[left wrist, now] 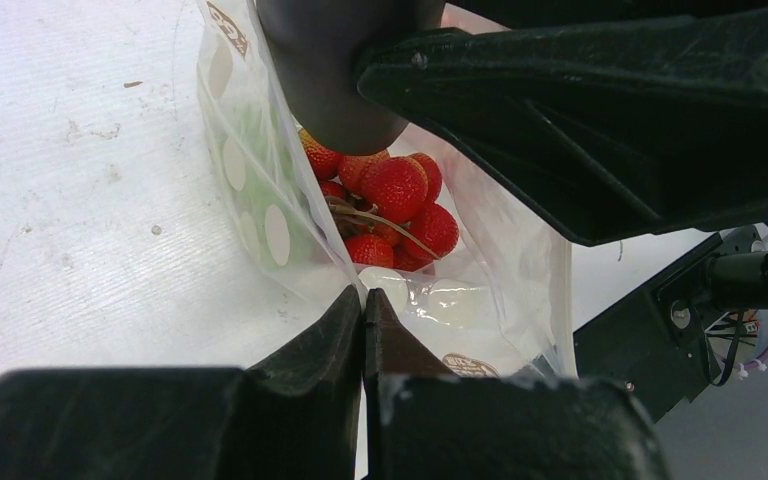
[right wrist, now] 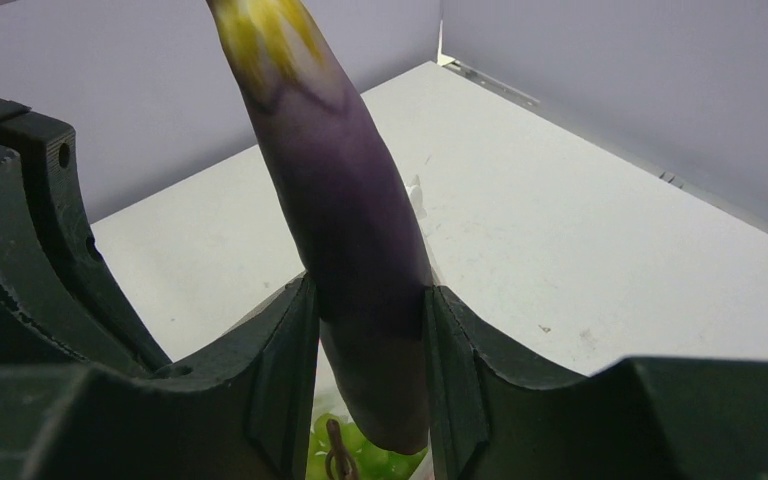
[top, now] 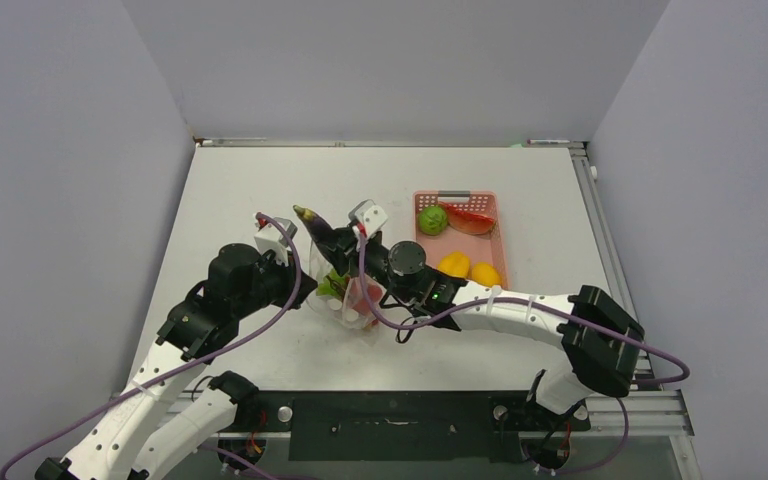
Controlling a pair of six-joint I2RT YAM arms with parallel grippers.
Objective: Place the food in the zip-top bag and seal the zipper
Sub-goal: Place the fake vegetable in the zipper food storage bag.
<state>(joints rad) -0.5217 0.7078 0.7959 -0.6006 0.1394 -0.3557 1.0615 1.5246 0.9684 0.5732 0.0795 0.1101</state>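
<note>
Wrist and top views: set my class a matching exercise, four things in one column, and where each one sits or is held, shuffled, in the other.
1 eggplant
2 strawberries
3 green round fruit
4 edge of the bag

A in the pink basket
B inside the bag
C clamped in the right gripper
D pinched by the left gripper

Pairs: 1-C, 2-B, 3-A, 4-D

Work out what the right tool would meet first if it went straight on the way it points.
The right tool, shut on the eggplant, points roughly level at the zip-top bag. The eggplant's tip would likely meet the side of the bag first; depth is unclear.
</note>
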